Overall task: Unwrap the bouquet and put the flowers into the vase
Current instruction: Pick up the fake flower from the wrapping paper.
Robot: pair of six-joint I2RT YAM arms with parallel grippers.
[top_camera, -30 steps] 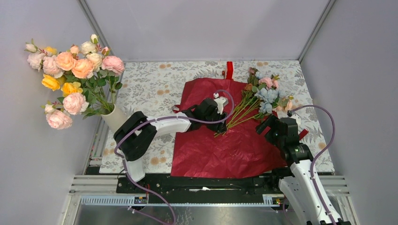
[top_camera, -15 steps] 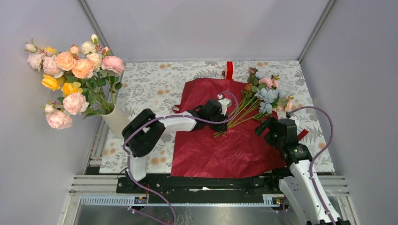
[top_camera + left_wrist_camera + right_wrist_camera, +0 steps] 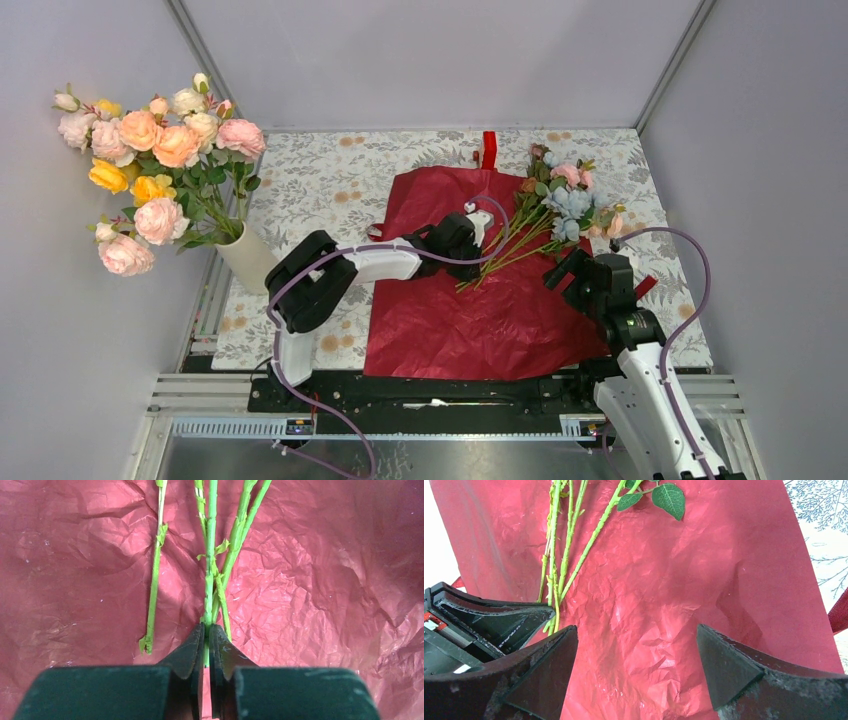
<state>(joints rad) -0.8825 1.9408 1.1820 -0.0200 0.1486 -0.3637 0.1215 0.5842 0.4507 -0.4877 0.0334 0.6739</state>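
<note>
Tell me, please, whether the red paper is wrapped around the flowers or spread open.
Spread open: the paper lies flat with the flower stems bare on top.

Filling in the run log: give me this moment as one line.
left gripper: shut on flowers, at stems | right gripper: open, above paper | vase: roses only

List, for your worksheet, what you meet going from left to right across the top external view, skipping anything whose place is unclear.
White vase → left tool → pale blue and pink heads of the flowers.
</note>
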